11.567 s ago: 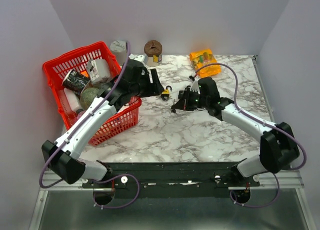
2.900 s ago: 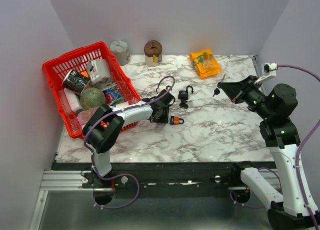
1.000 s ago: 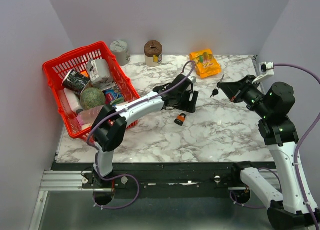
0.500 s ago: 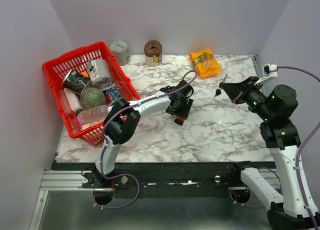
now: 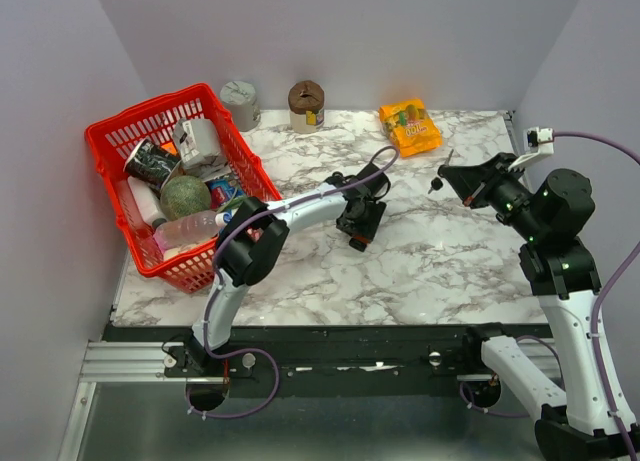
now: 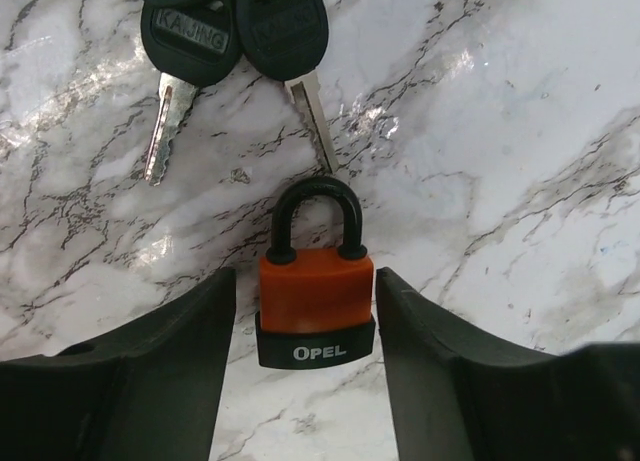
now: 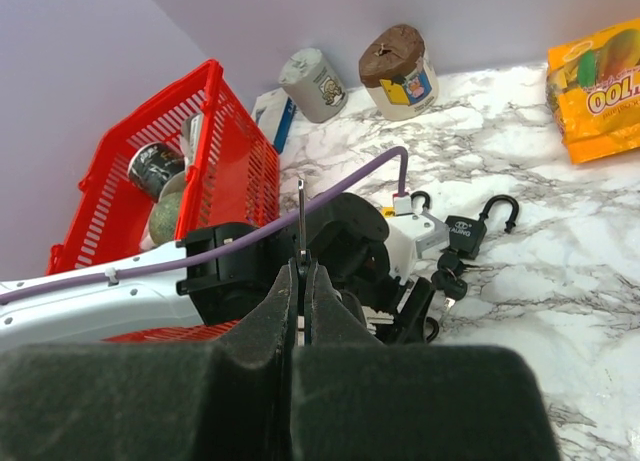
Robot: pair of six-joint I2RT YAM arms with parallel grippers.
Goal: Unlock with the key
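An orange padlock with a black base marked OPEL lies flat on the marble, its shackle closed. My left gripper is open and low over it, one finger on each side of the body and a small gap at both. In the top view the left gripper covers the lock. Two black-headed keys lie just beyond the shackle. My right gripper is shut on a key whose blade points up. It is raised at the right, well apart from the lock.
A black padlock with an open shackle lies by the loose keys. A red basket full of items stands at the left. A grey can, a brown-topped can and an orange snack bag line the back.
My left gripper has moved down and toward the front, from beside the black padlock to straddling the orange padlock. The right gripper has risen and moved to the right with the key.
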